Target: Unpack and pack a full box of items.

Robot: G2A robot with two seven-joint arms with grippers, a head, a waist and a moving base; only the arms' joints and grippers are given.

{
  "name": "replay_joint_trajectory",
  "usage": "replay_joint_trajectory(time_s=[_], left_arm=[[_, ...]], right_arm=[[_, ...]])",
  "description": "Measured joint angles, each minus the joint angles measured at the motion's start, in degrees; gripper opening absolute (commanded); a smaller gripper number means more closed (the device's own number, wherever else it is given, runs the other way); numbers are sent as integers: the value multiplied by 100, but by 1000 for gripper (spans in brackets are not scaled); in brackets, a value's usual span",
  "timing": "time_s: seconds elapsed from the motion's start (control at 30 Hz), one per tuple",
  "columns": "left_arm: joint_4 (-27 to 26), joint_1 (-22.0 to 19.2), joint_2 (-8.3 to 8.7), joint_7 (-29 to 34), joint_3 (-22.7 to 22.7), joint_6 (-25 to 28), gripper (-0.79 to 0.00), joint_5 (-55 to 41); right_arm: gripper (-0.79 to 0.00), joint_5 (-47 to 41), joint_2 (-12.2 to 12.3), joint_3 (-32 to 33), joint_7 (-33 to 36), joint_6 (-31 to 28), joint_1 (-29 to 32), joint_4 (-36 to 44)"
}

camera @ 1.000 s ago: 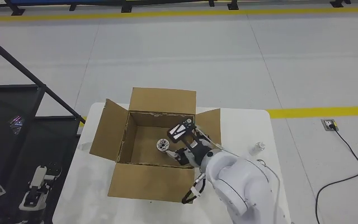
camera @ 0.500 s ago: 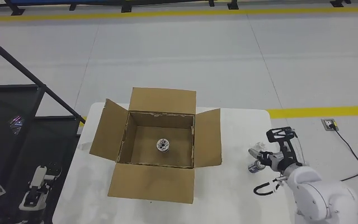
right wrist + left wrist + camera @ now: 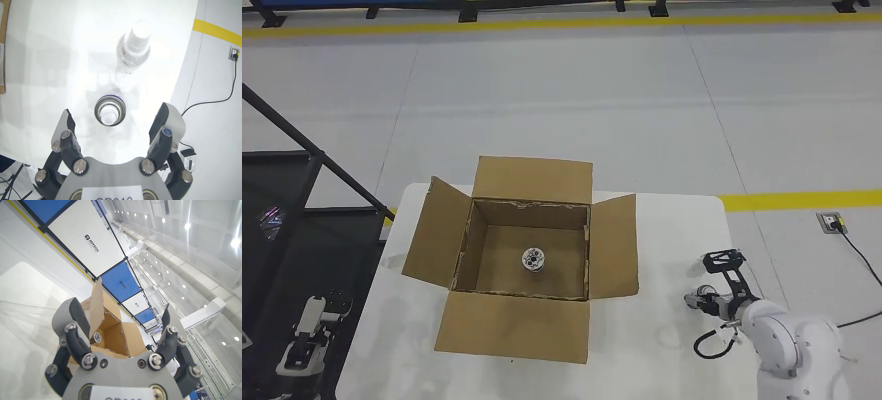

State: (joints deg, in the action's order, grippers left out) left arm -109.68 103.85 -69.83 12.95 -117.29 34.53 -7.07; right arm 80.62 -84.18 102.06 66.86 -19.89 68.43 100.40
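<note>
Grey floor [image 3: 542, 90] is crossed by a yellow line [image 3: 802, 200]; blue and white wall panels [image 3: 81, 243] are seen behind. An open cardboard box [image 3: 512, 325] is carried on the white table [image 3: 682, 230], toward its left edge, with one small round item [image 3: 533, 260] inside. The right gripper [image 3: 115, 121], fingers apart, is held above an upright spray can [image 3: 98, 109] near the right edge, with a white bottle [image 3: 135, 51] just beside the can. The left gripper [image 3: 121, 309] is spread wide.
</note>
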Motion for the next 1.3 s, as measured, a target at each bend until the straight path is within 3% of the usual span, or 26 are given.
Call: replay_joint_trajectory(time_s=[0.13, 0.57, 0.77, 0.93, 1.07, 1.3], left_arm=[[0, 0, 0, 0, 0, 0, 0, 0], [0, 0, 0, 0, 0, 0, 0, 0], [0, 0, 0, 0, 0, 0, 0, 0], [0, 0, 0, 0, 0, 0, 0, 0], [0, 0, 0, 0, 0, 0, 0, 0], [0, 0, 0, 0, 0, 0, 0, 0]], right_arm=[[-785, -11, 41, -45, 19, 28, -27, -79], [-785, -553, 189, -4, 182, -176, 19, 264], [-785, -1219, 263, 153, 339, -406, 375, 1672], [-785, -1574, 301, -3, 270, -223, 496, 2842], [-785, -1689, 308, -577, 134, 33, 291, 3143], [-785, -838, 219, -2599, -276, 816, -733, 2437]])
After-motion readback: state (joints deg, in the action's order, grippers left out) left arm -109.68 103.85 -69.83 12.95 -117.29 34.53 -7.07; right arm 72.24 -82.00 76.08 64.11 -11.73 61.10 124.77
